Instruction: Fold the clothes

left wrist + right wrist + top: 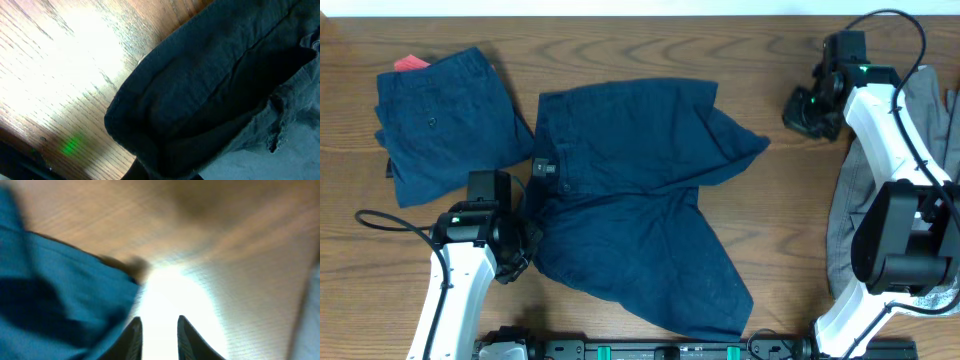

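1. The dark blue shorts lie spread across the middle of the table, waistband to the left, one leg pointing to the upper right and the other to the lower right.
2. The left pincer sits at the waistband edge. Its wrist view shows dark cloth close up and bare wood beside it; it is shut, but I cannot tell whether it grips.
3. The right pincer is parted a little and empty, hovering over bare wood just beside the tip of the upper leg.
4. The step in hand looks like laying one leg over the other. The right pincer should probably pinch that leg's hem, taking both layers.
5. Carry it low and straight so the cloth does not bunch.
6. Keep clear of the folded blue garment and the grey garment.
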### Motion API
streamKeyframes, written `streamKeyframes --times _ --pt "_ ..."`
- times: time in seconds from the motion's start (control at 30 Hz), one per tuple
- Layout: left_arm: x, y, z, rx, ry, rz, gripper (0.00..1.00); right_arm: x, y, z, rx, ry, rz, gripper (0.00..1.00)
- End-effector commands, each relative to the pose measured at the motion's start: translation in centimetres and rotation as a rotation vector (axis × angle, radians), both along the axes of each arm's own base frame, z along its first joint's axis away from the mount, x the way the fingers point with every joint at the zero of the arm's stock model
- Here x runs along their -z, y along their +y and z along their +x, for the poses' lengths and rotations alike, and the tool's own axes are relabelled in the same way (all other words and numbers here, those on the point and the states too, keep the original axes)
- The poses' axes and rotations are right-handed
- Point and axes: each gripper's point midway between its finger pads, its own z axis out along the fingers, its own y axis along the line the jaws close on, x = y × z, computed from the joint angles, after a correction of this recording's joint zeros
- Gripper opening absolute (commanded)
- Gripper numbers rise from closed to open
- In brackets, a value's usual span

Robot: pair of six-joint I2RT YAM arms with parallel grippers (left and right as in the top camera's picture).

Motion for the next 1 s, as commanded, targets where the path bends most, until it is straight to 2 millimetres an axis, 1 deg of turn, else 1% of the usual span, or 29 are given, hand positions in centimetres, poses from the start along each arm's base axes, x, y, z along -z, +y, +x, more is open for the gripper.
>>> streamKeyframes --times 0.0,0.07,0.1,0.13,0.17,0.2,0.23,0.27,0.33,0.37,0.43,0.47,0.5,0.7,0.8,0.87,0.97 --pt "0.0 0.7 0.0 -0.005 0.002 0.035 0.08 1.6 -1.7 -1.9 -0.023 0.092 -0.124 0.25" --pt "0.0 0.7 0.1 -0.005 -0.003 0.035 0.08 1.7 -1.3 -2.5 -0.030 0.116 -0.108 0.24" --pt "0.0 0.7 0.2 -0.005 -0.006 0.035 0.08 1.6 -0.7 -2.6 -0.057 0.115 -0.083 0.24" --pt "0.0 0.7 0.3 -0.005 -0.010 0.035 0.08 1.5 0.1 -2.4 -0.098 0.101 -0.048 0.24" --pt "0.0 0.7 0.4 -0.005 -0.013 0.035 0.08 1.3 1.3 -1.8 -0.153 0.069 0.004 0.25" --pt "0.0 0.7 0.4 -0.006 -0.014 0.035 0.08 1.0 2.7 -1.1 -0.215 0.026 0.060 0.26" --pt "0.0 0.7 0.5 -0.006 -0.017 0.035 0.08 0.5 4.4 0.1 -0.298 -0.047 0.129 0.29" --pt "0.0 0.7 0.5 -0.005 -0.020 0.035 0.08 0.0 5.5 1.1 -0.351 -0.106 0.160 0.31" --pt "-0.1 0.7 0.7 -0.005 -0.026 0.036 0.08 -0.5 6.2 3.2 -0.387 -0.200 0.141 0.38" --pt "-0.1 0.7 0.7 -0.006 -0.027 0.036 0.08 -0.7 6.6 4.3 -0.399 -0.245 0.117 0.40" --pt "-0.1 0.7 0.7 -0.005 -0.027 0.036 0.08 -0.3 7.3 5.8 -0.418 -0.292 0.067 0.44" --pt "-0.1 0.7 0.7 -0.006 -0.027 0.035 0.08 0.2 7.9 6.2 -0.432 -0.301 0.058 0.48" --pt "-0.1 0.7 0.7 -0.005 -0.027 0.035 0.08 0.7 8.5 6.4 -0.444 -0.300 0.053 0.50" --pt "-0.1 0.7 0.7 -0.005 -0.027 0.036 0.08 5.8 11.7 7.0 -0.506 -0.269 0.051 0.51" --pt "-0.1 0.7 0.7 -0.005 -0.027 0.036 0.08 7.8 12.7 7.0 -0.525 -0.254 0.054 0.51" --pt "-0.1 0.7 0.7 -0.005 -0.027 0.036 0.08 8.9 12.7 7.0 -0.526 -0.237 0.033 0.48" --pt "-0.1 0.7 0.7 -0.005 -0.027 0.036 0.08 9.8 11.5 6.7 -0.509 -0.199 -0.043 0.38"
